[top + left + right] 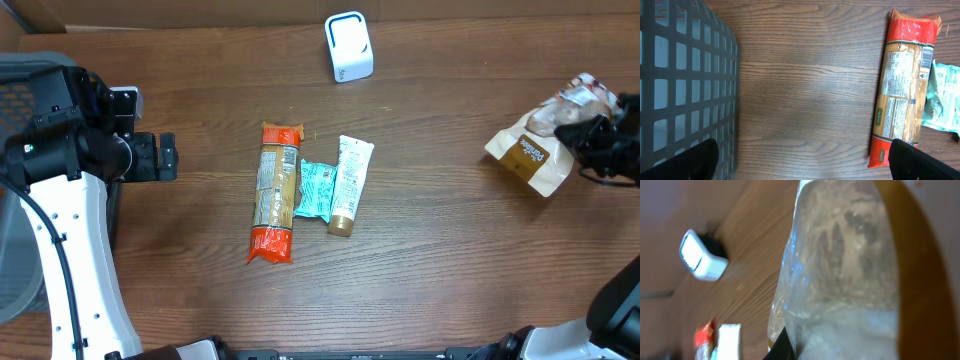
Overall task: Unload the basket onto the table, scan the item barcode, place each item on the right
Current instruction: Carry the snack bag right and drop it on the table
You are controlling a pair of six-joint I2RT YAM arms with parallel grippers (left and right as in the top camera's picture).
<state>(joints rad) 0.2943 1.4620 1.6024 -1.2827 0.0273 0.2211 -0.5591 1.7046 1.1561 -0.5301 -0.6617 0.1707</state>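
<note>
The pouch (pixel 528 152) sits at the right edge of the overhead frame, a tan paper bag with a brown label and a clear window; in the right wrist view (pixel 840 280) that window fills the frame, showing pale contents behind crinkled film. The right gripper (pixel 595 135) is clamped tight on the pouch's upper end. The white barcode scanner (pixel 348 46) stands at top centre, well apart from the pouch. In mid-frame lie a long pasta packet (pixel 275 192) with orange-red ends, a teal sachet (pixel 317 189) and a white tube (pixel 350 183), side by side on the wooden table (pixel 450 260). At left, the left gripper (pixel 165 157) hangs with fingers spread wide and empty, beside a grey mesh basket (pixel 685 85).
</note>
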